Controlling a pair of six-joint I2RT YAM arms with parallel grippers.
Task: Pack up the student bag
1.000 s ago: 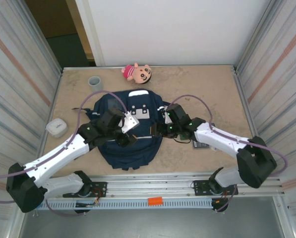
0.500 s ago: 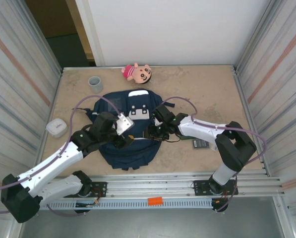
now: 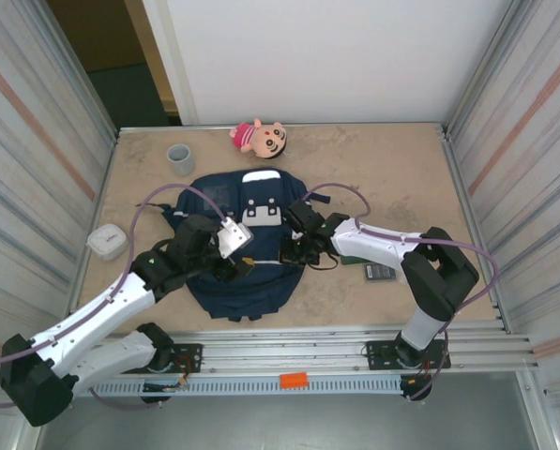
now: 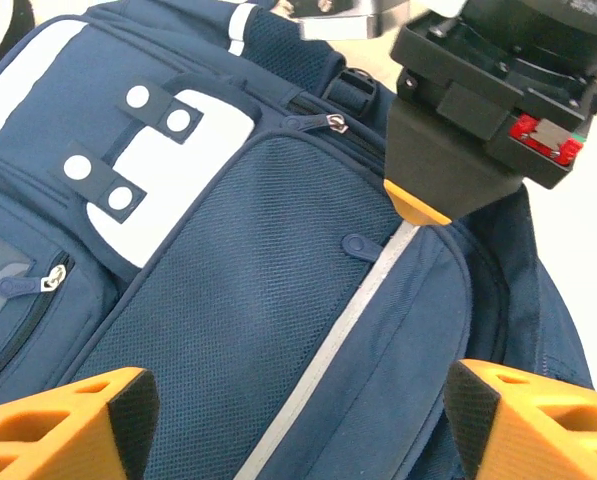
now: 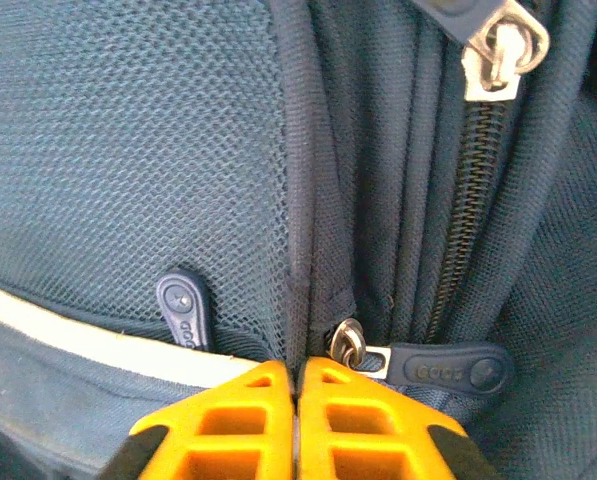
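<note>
The left claw (image 4: 298, 420) hangs spread over the student bag (image 3: 247, 286), while the right claw (image 5: 296, 415), pressed together, meets its seam beside a zipper pull (image 5: 448, 368).

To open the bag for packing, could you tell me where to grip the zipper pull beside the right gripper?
Take the pull's flat navy tab, not the metal ring. It lies flat on the student bag, so come from above, one finger on each edge. The right gripper sits shut beside it.

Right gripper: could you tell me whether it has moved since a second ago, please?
Yes: the right gripper shifted left, away from the black gadget, further onto the backpack.
</note>
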